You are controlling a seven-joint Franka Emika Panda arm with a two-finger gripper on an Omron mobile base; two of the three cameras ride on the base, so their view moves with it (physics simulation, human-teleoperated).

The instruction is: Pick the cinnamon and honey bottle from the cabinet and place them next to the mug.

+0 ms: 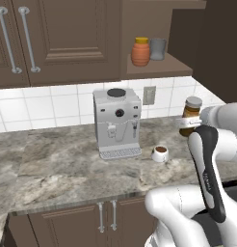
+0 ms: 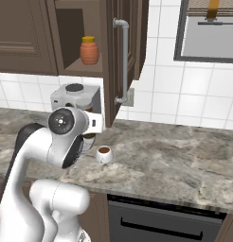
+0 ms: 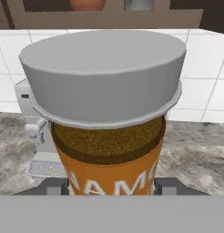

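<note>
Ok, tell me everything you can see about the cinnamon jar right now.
The cinnamon is a slim, upright, dark-brown jar with a broad grey lid and an orange label with white lettering. The gripper is shut on it around the label, holding it above the counter, right of the coffee machine and near the mug.

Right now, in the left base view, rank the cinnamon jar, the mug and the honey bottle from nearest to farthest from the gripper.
1. cinnamon jar: held in the gripper, at the right.
2. mug: on the counter, down and left of it.
3. honey bottle: up on the cabinet shelf.
</note>
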